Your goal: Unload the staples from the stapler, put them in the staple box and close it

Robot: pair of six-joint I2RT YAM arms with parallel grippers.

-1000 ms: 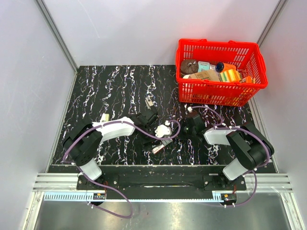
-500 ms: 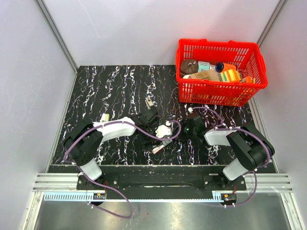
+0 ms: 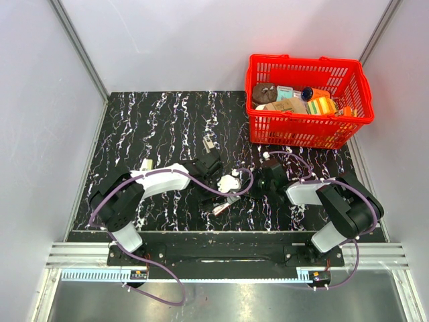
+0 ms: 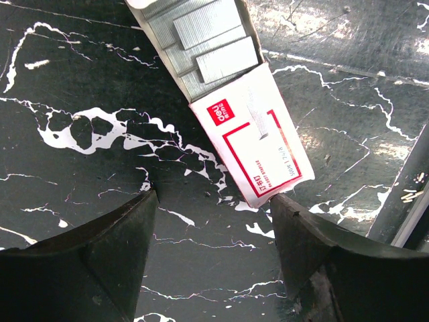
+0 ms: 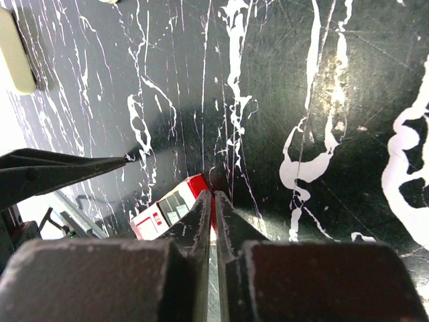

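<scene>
Table (image 3: 147, 127): I am viewing a black marbled top, with both arms reaching toward its middle.
Red basket (image 3: 305, 127): it is sitting at the far right corner holding packets, well apart from the work.
Left gripper (image 4: 213, 196): it is hovering spread wide over the staple box (image 4: 258, 151), gripping nothing.
Right gripper (image 5: 213, 194): its fingers are pressing together with nothing visible between them, tips just beside the box's red end.
Stapler (image 3: 209, 145): it is lying flat on the far side of the left arm, apart from both grippers; it is too small overhead for detail.
Handling: I am judging it light, rigid and smooth-sided, so likely to skid. I am favouring a pinch across the narrow body at mid-length.
Staple box: it is lying open, strips showing.
Loose staples (image 4: 412, 194): a few are lying near the box.
</scene>
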